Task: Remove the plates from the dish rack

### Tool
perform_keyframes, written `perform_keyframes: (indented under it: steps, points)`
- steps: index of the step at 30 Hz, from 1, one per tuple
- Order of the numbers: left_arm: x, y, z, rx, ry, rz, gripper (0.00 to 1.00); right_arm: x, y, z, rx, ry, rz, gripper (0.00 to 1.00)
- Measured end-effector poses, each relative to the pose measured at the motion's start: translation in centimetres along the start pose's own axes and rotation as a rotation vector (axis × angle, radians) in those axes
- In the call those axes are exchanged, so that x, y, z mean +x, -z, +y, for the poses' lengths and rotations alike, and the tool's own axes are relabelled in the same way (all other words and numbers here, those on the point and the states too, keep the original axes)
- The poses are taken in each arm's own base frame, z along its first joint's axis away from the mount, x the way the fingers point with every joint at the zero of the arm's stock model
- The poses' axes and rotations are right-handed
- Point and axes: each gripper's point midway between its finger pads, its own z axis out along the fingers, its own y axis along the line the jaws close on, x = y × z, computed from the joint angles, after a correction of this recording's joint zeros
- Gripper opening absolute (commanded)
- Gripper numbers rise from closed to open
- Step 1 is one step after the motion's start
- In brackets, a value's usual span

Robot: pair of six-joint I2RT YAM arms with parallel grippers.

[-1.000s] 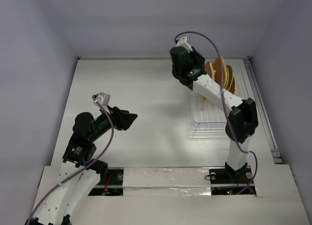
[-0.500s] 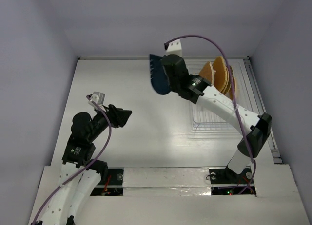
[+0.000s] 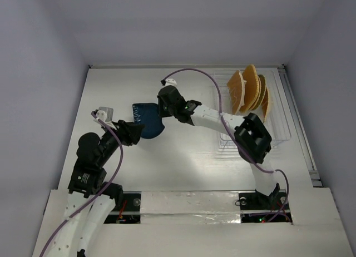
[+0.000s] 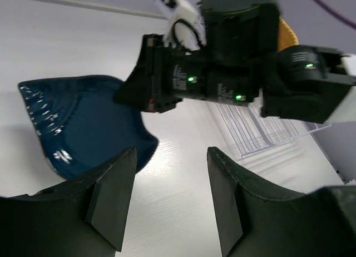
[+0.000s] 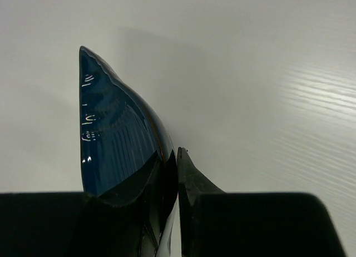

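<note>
Several orange-tan woven-textured plates (image 3: 250,90) are seen standing on edge, packed close together, at the far end of the white wire dish rack (image 3: 280,129), while a glossy dark blue plate (image 3: 146,120) is gripped by its rim in the right hand (image 3: 159,115), tilted, well left of the rack.

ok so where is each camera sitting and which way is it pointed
Top external: above and behind the bases, looking down at the table; the left arm, right arm, blue plate and dish rack show.
Left wrist: faces across the table at the right arm; the open left hand frames the bottom.
Right wrist: looks along the right hand, shut on the plate's edge.
All three share the blue plate.
</note>
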Motion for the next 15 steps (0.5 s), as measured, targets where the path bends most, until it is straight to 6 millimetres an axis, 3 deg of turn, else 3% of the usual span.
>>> perform_keyframes:
  steps: [8,15]
  points:
    - [-0.1,0.1,0.1,-0.007,0.000,-0.006,0.50,2.5,-6.0,3.1,-0.100,-0.211,0.042,0.00]
    - [-0.1,0.1,0.1,-0.007,0.000,-0.006,0.50,3.8,-9.3,4.8,-0.149,-0.341,0.070,0.01]
